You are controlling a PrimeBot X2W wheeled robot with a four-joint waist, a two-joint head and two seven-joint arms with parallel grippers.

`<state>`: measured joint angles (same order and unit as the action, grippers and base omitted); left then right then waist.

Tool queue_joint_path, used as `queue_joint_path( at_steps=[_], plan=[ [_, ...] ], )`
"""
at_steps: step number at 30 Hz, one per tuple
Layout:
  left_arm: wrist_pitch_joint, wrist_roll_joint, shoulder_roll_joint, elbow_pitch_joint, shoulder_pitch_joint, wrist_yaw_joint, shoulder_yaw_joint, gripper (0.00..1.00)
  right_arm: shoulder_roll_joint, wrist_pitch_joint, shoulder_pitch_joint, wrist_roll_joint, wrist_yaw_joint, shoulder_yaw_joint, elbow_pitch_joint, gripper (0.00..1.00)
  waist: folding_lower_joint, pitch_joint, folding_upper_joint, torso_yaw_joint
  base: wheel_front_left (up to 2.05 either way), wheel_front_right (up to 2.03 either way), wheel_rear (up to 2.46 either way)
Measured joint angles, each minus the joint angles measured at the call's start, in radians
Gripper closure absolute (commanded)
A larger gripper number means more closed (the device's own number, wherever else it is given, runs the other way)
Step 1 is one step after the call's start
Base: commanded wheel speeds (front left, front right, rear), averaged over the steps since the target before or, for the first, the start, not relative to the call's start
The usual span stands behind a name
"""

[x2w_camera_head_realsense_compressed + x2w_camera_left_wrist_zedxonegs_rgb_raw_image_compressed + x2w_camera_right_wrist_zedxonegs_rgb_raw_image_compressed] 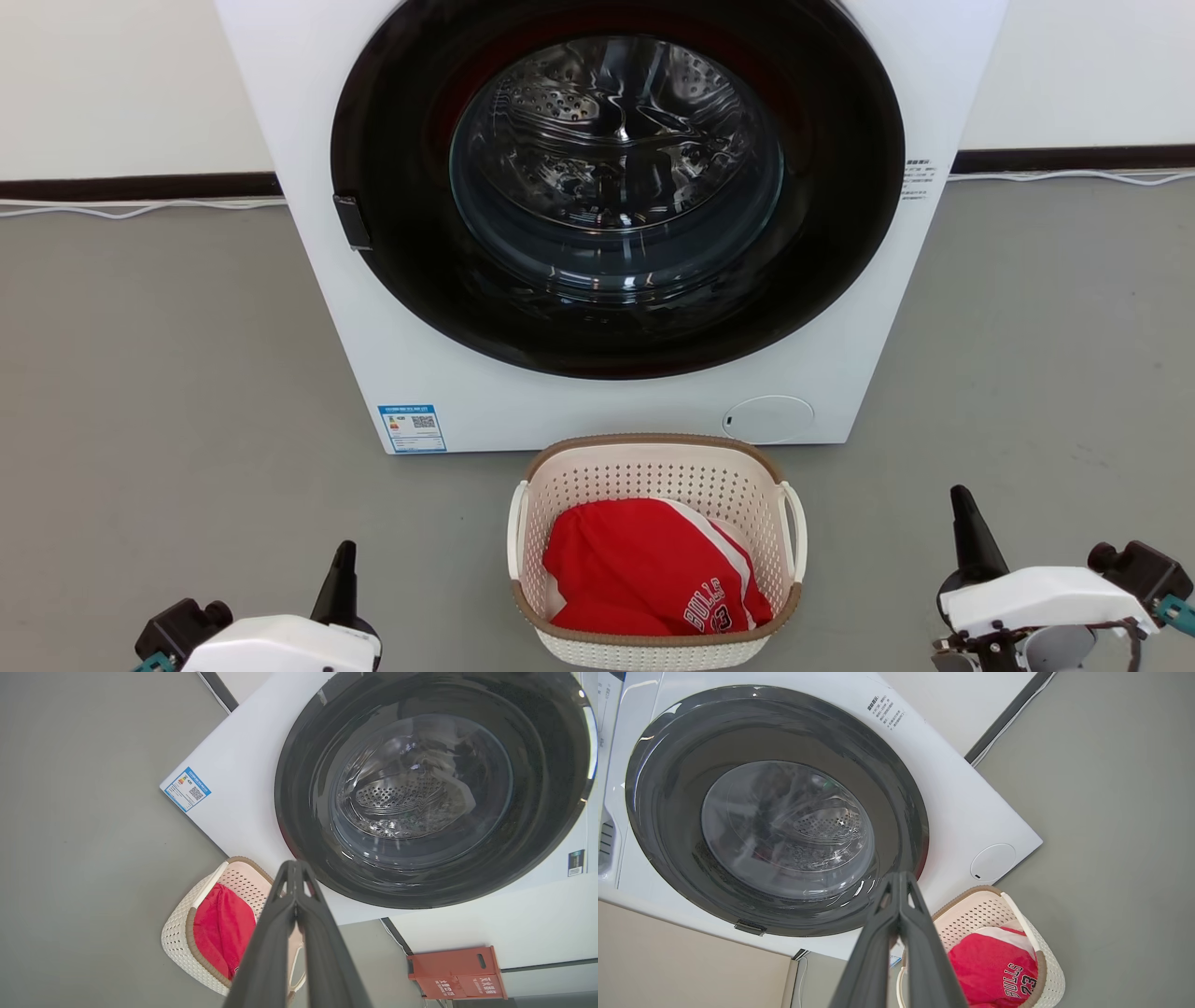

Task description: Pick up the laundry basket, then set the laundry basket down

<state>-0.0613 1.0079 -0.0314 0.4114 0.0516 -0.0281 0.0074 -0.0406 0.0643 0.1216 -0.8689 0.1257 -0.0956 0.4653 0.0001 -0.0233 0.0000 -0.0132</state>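
Left gripper [344, 569]: lower left of the head view, its two dark fingers pressed together, holding nothing and touching nothing.
Right gripper [966, 523]: lower right, fingers likewise together and holding nothing, well apart from the basket.
Laundry basket [653, 481]: one, cream-white and perforated with a brown rim and two white loop handles. It sits on the grey floor [168, 373] between the two grippers, just in front of the washing machine.
Red garment [644, 569]: one, bundled inside the basket, with white trim and white lettering reading "BULLS 23".
Washing machine [616, 411]: one, white, with a round dark glass door [616, 187] shut and a steel drum visible behind it.
Blue label [412, 427]: lower left of the machine's front, with a QR code; its text is too small to read.
Grey print [920, 177]: right of the door, unreadable.
Red box [455, 973]: one, against the wall, with white characters.
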Motion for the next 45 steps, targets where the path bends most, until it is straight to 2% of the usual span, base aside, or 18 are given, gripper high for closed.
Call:
queue_joint_path(
  at_steps=[45],
  plan=[
    [0.132, 0.457, -0.004, -0.103, 0.002, -0.07, 0.058, 1.0, 0.0, -0.134, -0.019, -0.563, -0.002, -0.03, -0.142, 1.0, 0.0, 0.021, 0.0, 0.01, 0.0, 0.0, 0.0]
  ],
)
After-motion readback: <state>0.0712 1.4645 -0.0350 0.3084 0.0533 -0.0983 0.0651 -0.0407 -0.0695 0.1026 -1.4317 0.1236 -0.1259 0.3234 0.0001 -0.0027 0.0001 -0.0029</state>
